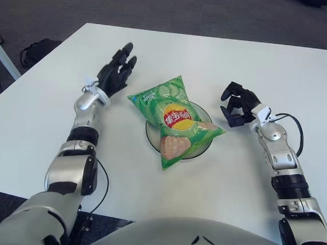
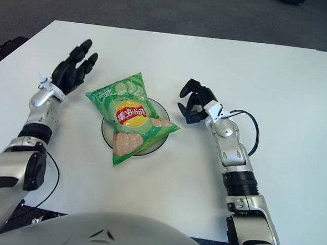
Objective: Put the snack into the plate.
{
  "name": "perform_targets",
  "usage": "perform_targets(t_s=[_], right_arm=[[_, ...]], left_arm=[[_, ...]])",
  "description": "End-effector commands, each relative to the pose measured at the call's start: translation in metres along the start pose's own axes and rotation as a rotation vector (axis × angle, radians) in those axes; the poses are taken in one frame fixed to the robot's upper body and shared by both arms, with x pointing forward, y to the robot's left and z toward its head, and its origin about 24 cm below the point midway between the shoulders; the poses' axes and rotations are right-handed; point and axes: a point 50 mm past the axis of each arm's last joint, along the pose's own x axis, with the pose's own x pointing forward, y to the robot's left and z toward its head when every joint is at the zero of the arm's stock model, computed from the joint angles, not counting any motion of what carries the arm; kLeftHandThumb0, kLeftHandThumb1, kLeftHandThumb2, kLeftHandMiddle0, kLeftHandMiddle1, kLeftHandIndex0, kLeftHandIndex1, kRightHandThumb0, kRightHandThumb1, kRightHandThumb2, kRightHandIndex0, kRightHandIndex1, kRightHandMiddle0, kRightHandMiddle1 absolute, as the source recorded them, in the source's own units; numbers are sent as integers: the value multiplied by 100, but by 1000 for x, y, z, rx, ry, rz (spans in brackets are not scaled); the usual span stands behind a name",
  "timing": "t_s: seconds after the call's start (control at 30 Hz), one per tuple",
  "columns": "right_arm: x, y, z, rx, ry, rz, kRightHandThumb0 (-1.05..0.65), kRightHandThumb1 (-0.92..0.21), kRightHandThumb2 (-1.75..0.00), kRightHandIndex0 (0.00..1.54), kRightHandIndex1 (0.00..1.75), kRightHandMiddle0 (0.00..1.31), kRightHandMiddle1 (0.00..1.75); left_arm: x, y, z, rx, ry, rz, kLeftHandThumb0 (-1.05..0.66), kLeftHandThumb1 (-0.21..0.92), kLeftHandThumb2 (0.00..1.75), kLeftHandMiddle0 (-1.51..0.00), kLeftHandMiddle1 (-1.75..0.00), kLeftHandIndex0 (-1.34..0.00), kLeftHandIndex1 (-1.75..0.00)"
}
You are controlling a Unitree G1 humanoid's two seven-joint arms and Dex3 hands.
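On the plate, snack bag overhanging its rim, between open left robot hand and empty, curled right robot hand.

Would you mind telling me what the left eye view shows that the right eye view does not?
Only the left eye view shows the dark bag on the floor fully; the right crops it. Only the right eye view shows more bare white table beyond the right hand. Both share the green crisp packet lying on the white round plate, and the open left hand.
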Motion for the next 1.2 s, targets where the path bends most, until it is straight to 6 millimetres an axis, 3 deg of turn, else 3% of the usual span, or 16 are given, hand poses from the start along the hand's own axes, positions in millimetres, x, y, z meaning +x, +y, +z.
perform_targets(t_s=[0.0, 0.07, 0.1, 0.27, 0.33, 0.4, 0.57, 0.63, 0.93, 1.17], right_arm=[[-19, 21, -51, 44, 250, 76, -1, -33, -128, 67, 162, 36, 175], [-20, 21, -51, 46, 245, 67, -1, -33, -128, 67, 163, 36, 175], [-20, 20, -51, 47, 242, 62, -1, -33, -128, 67, 163, 36, 175], [-22, 15, -53, 60, 225, -1, -1, -33, -130, 65, 167, 36, 175], [-23, 12, -54, 55, 218, -36, -1, -30, -135, 66, 172, 37, 175], [-24, 11, -54, 58, 213, -65, -1, -26, -138, 68, 173, 42, 172], [-25, 8, -56, 88, 203, -131, -1, -20, -145, 72, 174, 48, 169], [-26, 8, -57, 107, 204, -174, -1, -18, -148, 73, 175, 48, 172], [-29, 5, -61, 233, 237, -333, -1, -12, -154, 78, 175, 54, 169], [-30, 3, -61, 324, 241, -456, -1, -5, -162, 82, 175, 58, 172]], left_arm=[[-4, 1, -6, 32, 15, 109, -88, 92, 51, -13, -28, -1, -21], [-10, -2, -11, 84, 19, 170, -81, 92, 52, -22, -53, -1, -42], [-13, -4, -13, 110, 20, 196, -75, 91, 54, -27, -69, 0, -61], [-28, -11, -27, 178, 60, 331, -63, 79, 76, -34, -122, -1, -122], [-28, -12, -30, 167, 74, 369, -58, 72, 88, -39, -143, -6, -140], [-27, -12, -32, 149, 86, 396, -48, 71, 84, -42, -153, -19, -157], [-26, -9, -35, 122, 107, 418, -41, 65, 90, -53, -170, -34, -172], [-26, -10, -36, 123, 110, 406, -41, 60, 96, -64, -173, -39, -173], [-31, -16, -47, 114, 188, 347, -42, 50, 108, -96, -175, -47, -175], [-33, -22, -54, 54, 231, 323, -44, 46, 114, -105, -175, -50, -175]])
